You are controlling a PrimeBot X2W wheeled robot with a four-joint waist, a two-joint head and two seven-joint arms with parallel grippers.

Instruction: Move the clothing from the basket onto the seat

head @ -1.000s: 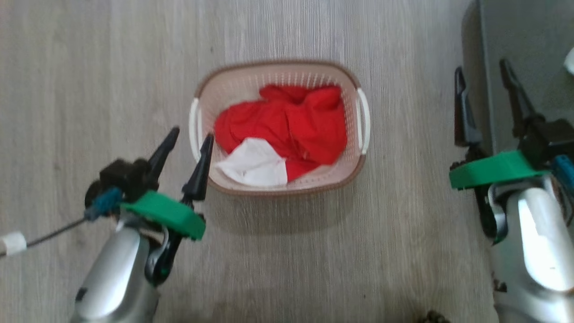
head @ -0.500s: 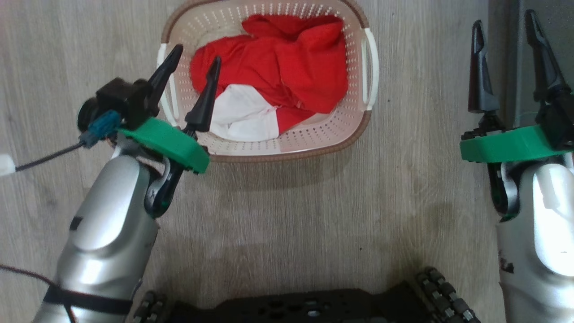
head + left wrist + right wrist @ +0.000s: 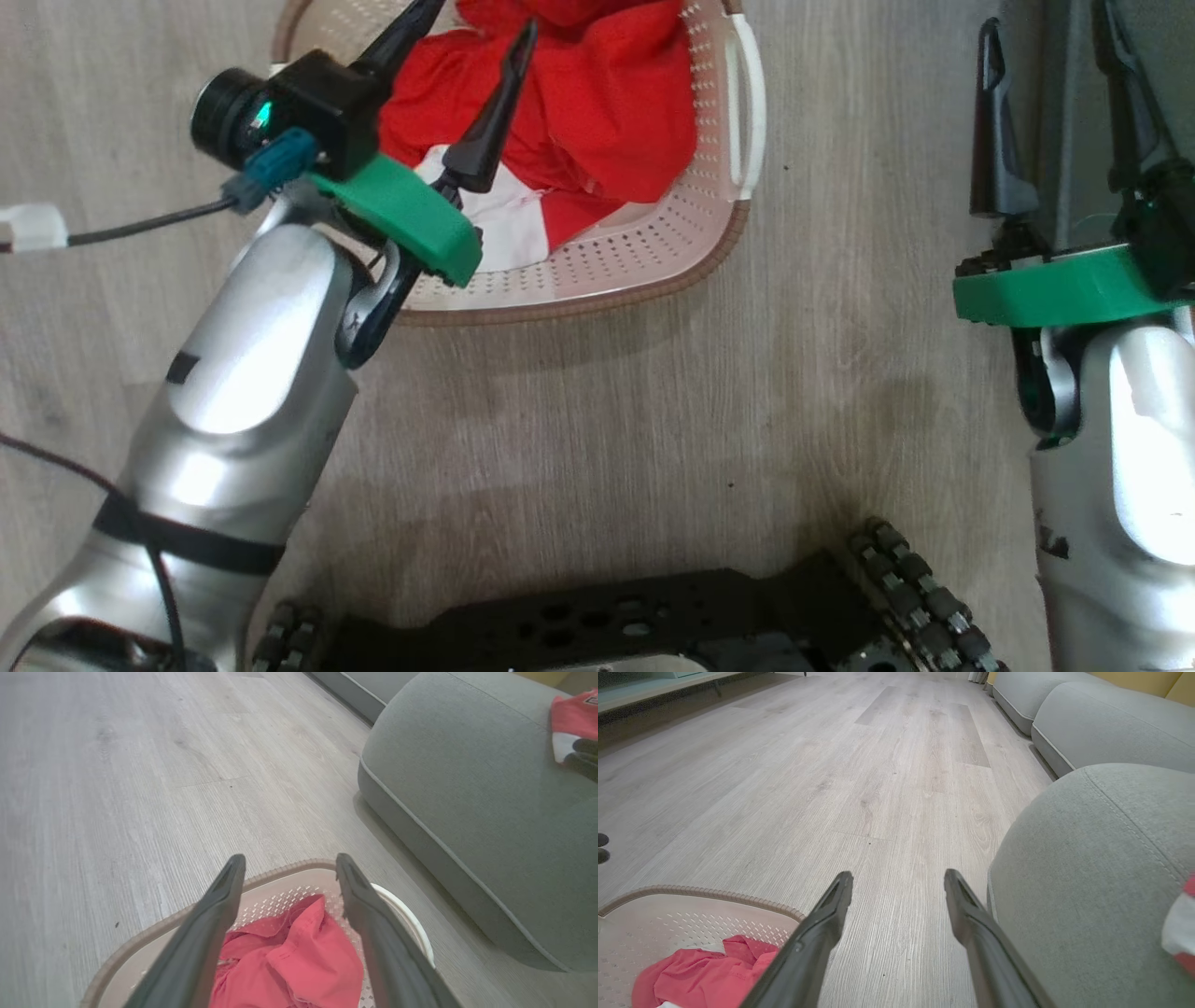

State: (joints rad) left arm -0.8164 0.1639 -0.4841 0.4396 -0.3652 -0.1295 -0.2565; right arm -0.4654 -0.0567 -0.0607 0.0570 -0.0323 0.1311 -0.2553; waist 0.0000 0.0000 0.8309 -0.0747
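Observation:
The cream basket (image 3: pixel 653 252) stands on the floor at the top of the head view, with crumpled red clothing (image 3: pixel 607 103) and a white panel inside. My left gripper (image 3: pixel 481 19) hangs open over the clothing near the basket's left side; in the left wrist view the gripper (image 3: pixel 289 858) frames the red cloth (image 3: pixel 299 961) and the basket's far rim (image 3: pixel 140 938). My right gripper (image 3: pixel 1046 19) is open and holds nothing, at the edge of the grey seat (image 3: pixel 1181 56). A red and white garment (image 3: pixel 572 714) lies on the seat (image 3: pixel 467 788).
My black wheeled base (image 3: pixel 607 625) is at the bottom of the head view. A cable with a white plug (image 3: pixel 28 229) runs off left. Wood floor (image 3: pixel 878 765) stretches ahead, with more grey seat sections (image 3: pixel 1111 723) at the far right.
The head camera has tilted down, shifting the basket up the picture and bringing my base into view. My left gripper has moved from beside the basket's left rim to above the clothing, still open.

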